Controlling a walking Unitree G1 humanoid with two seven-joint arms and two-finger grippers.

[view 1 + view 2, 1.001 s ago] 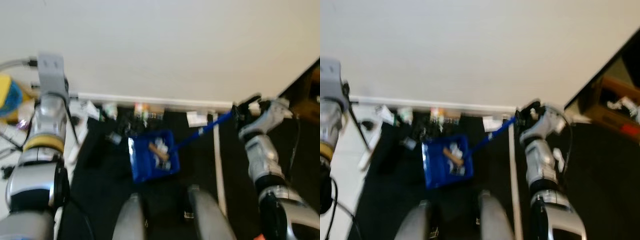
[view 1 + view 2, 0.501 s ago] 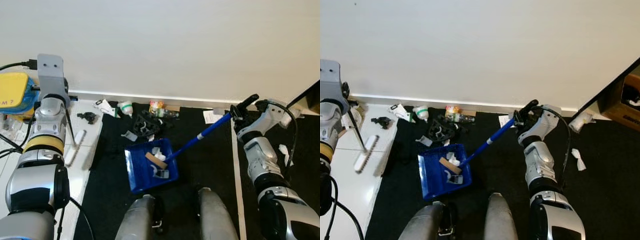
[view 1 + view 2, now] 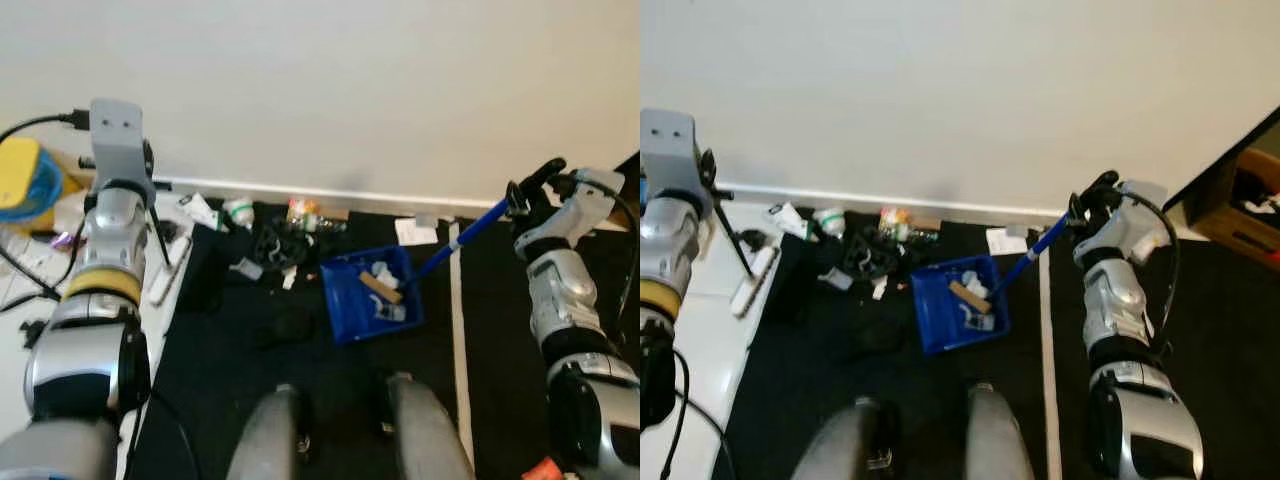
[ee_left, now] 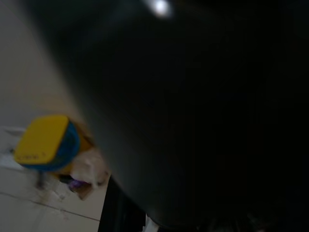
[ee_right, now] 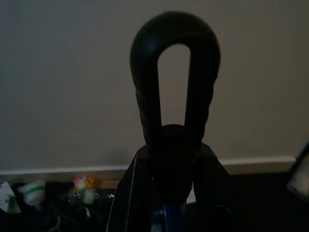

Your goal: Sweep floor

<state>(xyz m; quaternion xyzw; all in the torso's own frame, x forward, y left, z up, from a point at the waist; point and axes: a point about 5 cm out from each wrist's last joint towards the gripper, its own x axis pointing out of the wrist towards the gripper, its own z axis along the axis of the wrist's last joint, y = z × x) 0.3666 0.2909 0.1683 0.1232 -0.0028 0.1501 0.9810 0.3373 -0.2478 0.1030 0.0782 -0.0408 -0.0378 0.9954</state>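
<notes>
Dustpan [image 3: 368, 295] slid rightward; handle in right pincer [image 3: 528, 190].

The right gripper [image 3: 1085, 203] grips the top of the blue handle [image 3: 1032, 252], which slants down to the blue dustpan [image 3: 958, 303] on the black floor mat [image 3: 840, 360]. Scraps lie inside the dustpan. Litter [image 3: 865, 245] is scattered along the white baseboard [image 3: 890, 205]. The left gripper holds a thin broom [image 3: 752, 272] over the white floor.
</notes>
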